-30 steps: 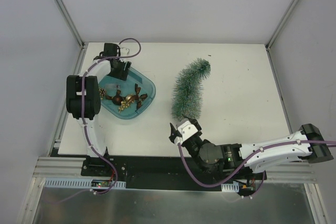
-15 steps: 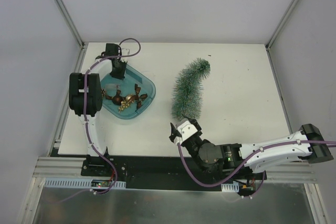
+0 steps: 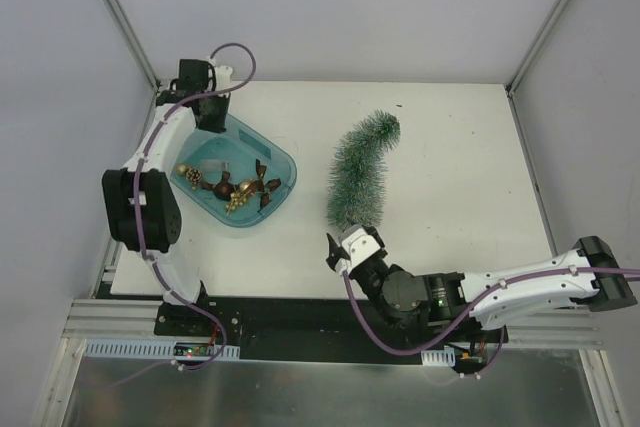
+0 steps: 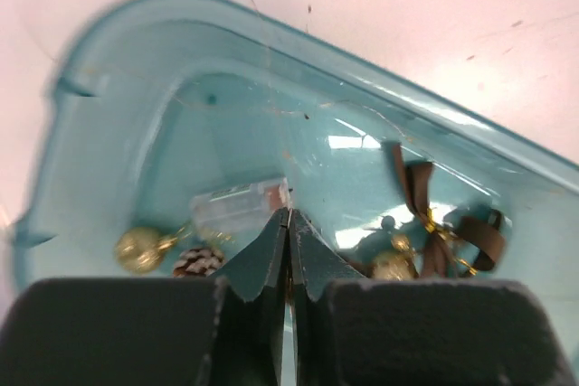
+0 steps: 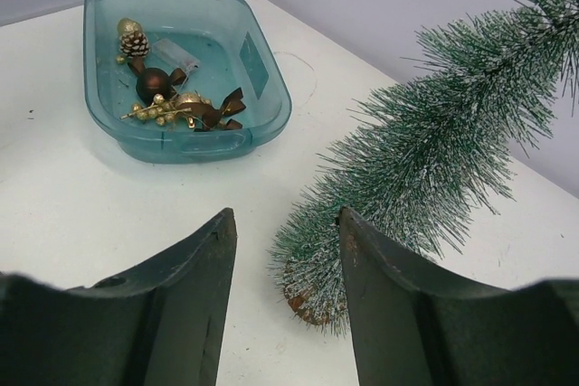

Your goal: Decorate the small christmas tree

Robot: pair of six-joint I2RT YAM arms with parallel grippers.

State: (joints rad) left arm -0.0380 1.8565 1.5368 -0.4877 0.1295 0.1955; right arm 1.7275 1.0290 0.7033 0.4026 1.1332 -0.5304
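Observation:
The small christmas tree lies on its side on the white table, brown base toward the near edge. My right gripper hovers open just in front of that base, and the tree fills the right of its view. A teal tray holds ornaments: a gold ball, a pine cone, a clear plastic piece and a brown bow. Above the tray's far-left corner my left gripper is shut, fingertips pressed together. I make out nothing held between them.
Grey enclosure walls stand close round the table on the left, back and right. The tray's rim is about a hand's width left of the tree. A brown ball and a gold berry sprig also lie in the tray.
My left gripper has shut and drawn back from inside the tray toward its far-left corner, uncovering the gold ball. The right gripper has narrowed a little and barely moved.

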